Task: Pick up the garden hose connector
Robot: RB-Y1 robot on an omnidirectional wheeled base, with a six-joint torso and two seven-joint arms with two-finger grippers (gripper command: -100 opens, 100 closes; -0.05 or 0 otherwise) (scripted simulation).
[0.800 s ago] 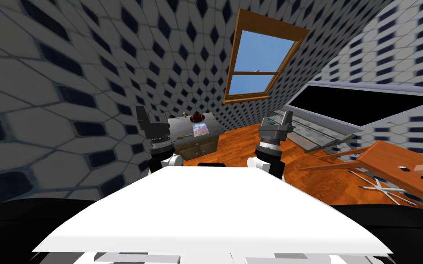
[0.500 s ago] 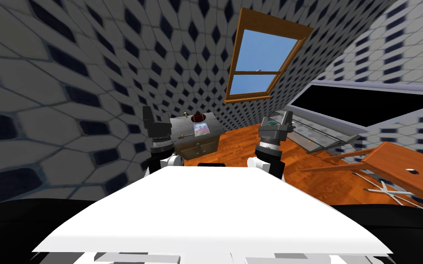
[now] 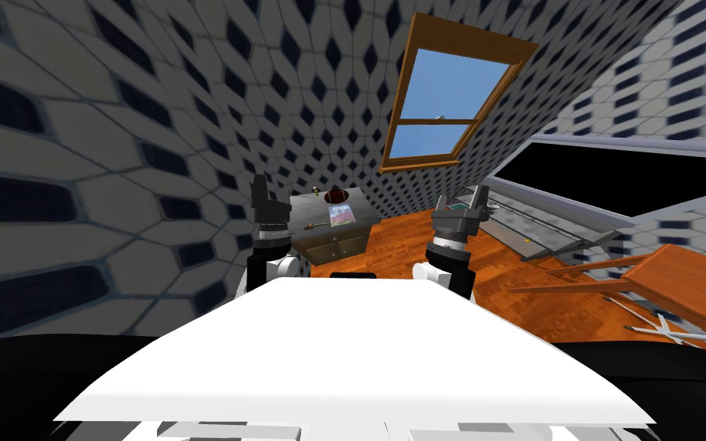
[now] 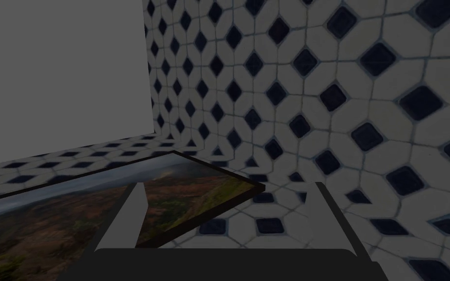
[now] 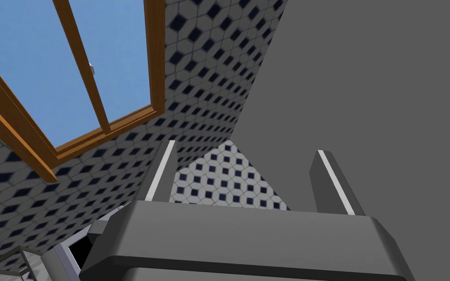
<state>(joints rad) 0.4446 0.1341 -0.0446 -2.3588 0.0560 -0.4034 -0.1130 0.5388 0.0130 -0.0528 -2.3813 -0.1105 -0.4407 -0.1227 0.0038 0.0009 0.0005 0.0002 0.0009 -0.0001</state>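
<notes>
Posture: left tool (image 3: 263,187) and right tool (image 3: 460,197) are raised, fingers spread and empty, for transit. A small brass-coloured fitting (image 3: 315,189), probably the connector, rests on the grey drawered bench (image 3: 364,210), well ahead and judged beyond reach.
</notes>
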